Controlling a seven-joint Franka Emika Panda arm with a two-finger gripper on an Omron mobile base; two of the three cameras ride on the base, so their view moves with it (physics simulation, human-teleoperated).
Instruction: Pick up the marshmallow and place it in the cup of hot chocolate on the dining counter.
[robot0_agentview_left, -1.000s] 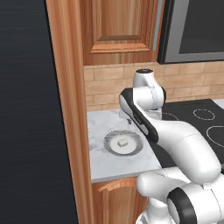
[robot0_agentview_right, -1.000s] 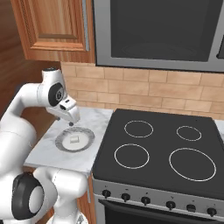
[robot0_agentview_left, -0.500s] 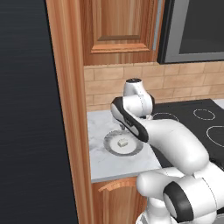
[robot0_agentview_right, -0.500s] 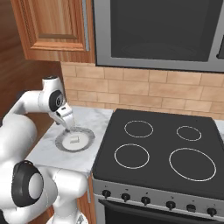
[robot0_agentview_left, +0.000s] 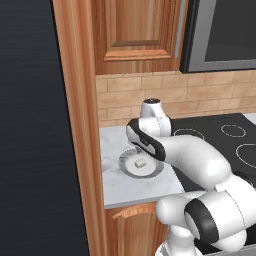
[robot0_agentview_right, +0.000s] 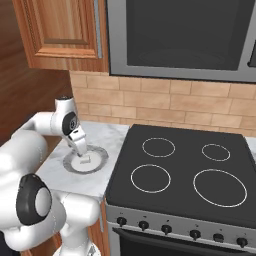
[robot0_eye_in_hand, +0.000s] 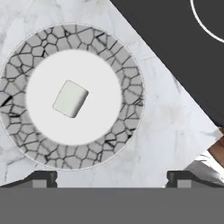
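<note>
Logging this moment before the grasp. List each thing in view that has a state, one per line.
marshmallow: lying loose on the plate, ungrasped
plate: flat on the marble worktop
end effector: open, above the plate
upper cabinet door: closed
stove: burners bare

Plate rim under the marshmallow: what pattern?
Grey crackle, dark lines, on the plate rim; clearest in hand view.

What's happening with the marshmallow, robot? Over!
Gripper open, above plate. Marshmallow on plate's middle, not grasped. Nothing in the way.
</note>
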